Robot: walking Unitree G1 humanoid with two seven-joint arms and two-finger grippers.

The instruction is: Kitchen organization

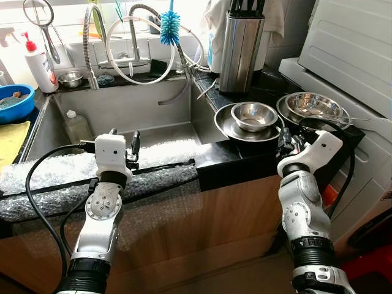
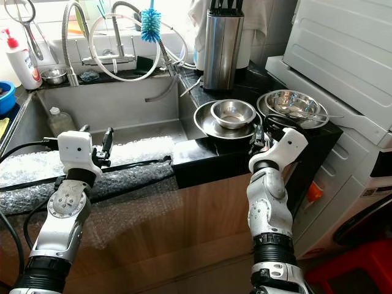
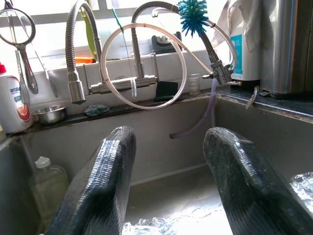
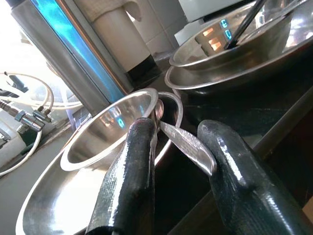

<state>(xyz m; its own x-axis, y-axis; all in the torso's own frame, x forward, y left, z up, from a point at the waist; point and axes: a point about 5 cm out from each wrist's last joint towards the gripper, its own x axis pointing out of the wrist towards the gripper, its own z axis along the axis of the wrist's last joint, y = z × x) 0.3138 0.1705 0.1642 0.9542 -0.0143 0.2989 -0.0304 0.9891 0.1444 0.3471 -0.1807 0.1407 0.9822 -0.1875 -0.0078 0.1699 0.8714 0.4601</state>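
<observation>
Right gripper (image 4: 176, 171) sat at the front edge of the black stone counter (image 1: 214, 160), its two black fingers partly spread, with a thin flat metal handle (image 4: 188, 146) lying between them; contact with either finger could not be told. The handle ran towards the small round steel bowl (image 1: 253, 115) nested in a wide shallow steel dish (image 1: 227, 125), beside a second stack of steel bowls (image 1: 312, 107). Left gripper (image 1: 122, 142) hovered open and empty over the bubble-wrap-lined front rim of the steel sink (image 1: 116, 101).
</observation>
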